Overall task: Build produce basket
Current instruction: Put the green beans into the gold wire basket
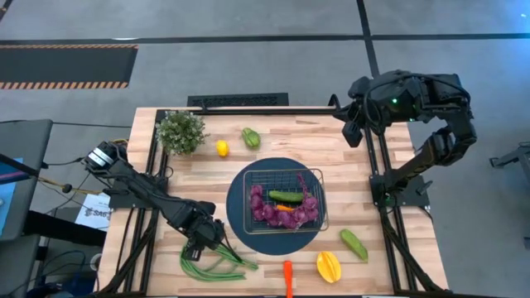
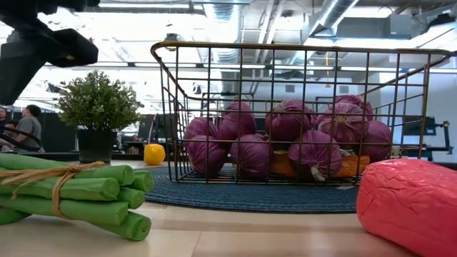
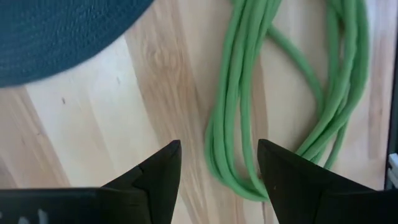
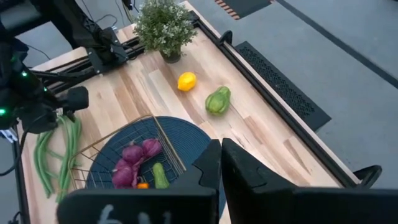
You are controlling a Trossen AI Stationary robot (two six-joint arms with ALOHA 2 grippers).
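High view: pale wooden table [image 1: 397,248]

Purple onions [image 1: 263,204], a dark green cucumber [image 1: 286,196] and a bit of orange carrot [image 1: 284,209] fill the silvery wire basket [image 1: 318,177] on a dark blue round mat [image 1: 238,211], its weave ribbed, at the middle of the pale, striped wooden bench [image 1: 331,145]. Bright green beans [image 1: 211,265] lie by the front edge, along with an orange carrot [image 1: 287,276], a yellow pepper [image 1: 328,266] and a green pepper [image 1: 354,244]. Near the back edge sit a yellow lemon [image 1: 222,148], a green pepper [image 1: 250,137] and a grey-green plant [image 1: 180,131].
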